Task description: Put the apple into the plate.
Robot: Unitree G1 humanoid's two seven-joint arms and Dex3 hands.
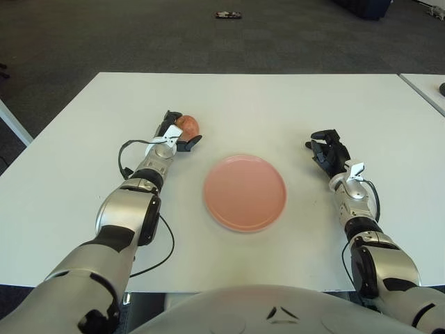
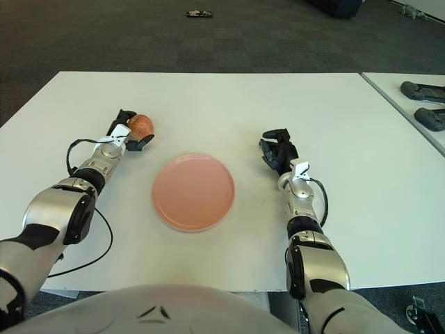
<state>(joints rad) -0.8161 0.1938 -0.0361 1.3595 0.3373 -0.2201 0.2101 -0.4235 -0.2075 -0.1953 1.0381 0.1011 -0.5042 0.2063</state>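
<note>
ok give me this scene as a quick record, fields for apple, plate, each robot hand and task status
apple: red apple, left of and beyond the plate, resting on the table
plate: pink plate, bare, centre of white table
left robot hand: left robot hand open around the apple
right robot hand: right robot hand idle, right of the plate
task status: apple not yet grasped or in plate

Two arms in rounded silver-grey shells with black joint bands. Black three-fingered left hand (image 1: 174, 133) and right hand (image 1: 328, 152), each with a white wrist bracket. Thin black cables loop beside the forearms. Pale grey torso below.
</note>
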